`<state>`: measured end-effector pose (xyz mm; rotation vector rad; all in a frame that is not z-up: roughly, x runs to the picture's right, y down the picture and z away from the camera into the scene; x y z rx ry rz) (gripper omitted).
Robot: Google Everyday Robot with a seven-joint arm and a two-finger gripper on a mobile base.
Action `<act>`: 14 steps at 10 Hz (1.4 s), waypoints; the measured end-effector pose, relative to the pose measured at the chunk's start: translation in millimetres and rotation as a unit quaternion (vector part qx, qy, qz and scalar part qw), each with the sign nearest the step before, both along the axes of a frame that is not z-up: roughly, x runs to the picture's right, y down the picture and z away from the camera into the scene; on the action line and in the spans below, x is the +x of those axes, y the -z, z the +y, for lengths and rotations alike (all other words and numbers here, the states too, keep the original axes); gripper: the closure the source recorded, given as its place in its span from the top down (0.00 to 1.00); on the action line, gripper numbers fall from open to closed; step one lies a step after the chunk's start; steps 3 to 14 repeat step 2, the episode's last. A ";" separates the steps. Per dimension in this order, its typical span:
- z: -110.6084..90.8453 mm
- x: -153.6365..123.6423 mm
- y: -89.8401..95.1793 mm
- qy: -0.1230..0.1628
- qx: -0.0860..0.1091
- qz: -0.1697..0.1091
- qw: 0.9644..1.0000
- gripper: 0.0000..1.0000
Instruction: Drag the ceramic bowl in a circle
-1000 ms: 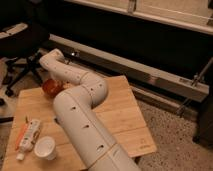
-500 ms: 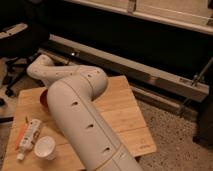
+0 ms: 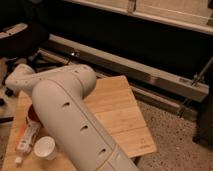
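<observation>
Camera view, the only one I have. My arm (image 3: 70,115) fills the left and middle of the frame: smooth off-white plastic tubes, rounded at the elbow, with small dark oval slots along the big forearm segment that runs off the bottom edge. Against half a second ago, the upper link has swung further toward the left edge, and its rounded end now sits at the left of the frame over the table's far-left corner.

The gripper (image 3: 31,102) is hidden behind that link; I place it low at the left, down by the bowl. Jaws: I cannot tell how they stand.

The ceramic bowl (image 3: 32,113) shows only as a thin glossy orange-red sliver at the left, peeking out from under the arm, on the table. A second ago much more of its round rim was visible, further up the table; now it is mostly covered.

The table (image 3: 120,115) is pale wood, plank-jointed, matte, with square corners. At lower left a small white cup (image 3: 45,148) stands upright, round mouth up, just beside the forearm. Left of it lies a flat white tube (image 3: 27,140) with red-orange print, lengthwise along the table edge. The cup has kept its place; the tube has shifted slightly.

Beyond the table: a speckled floor (image 3: 175,145), a long metal rail (image 3: 150,75) and a dark office chair (image 3: 17,35) at upper left.
</observation>
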<state>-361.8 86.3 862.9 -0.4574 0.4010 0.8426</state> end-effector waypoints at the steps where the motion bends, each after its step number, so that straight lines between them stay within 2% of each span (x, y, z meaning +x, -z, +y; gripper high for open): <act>1: -0.8 -26.9 -4.0 0.001 0.005 -0.026 1.000 0.00; 2: -4.7 -50.0 -9.2 0.001 0.011 -0.050 0.999 0.00; 14: -4.7 -50.0 -9.2 0.001 0.011 -0.050 0.999 0.00</act>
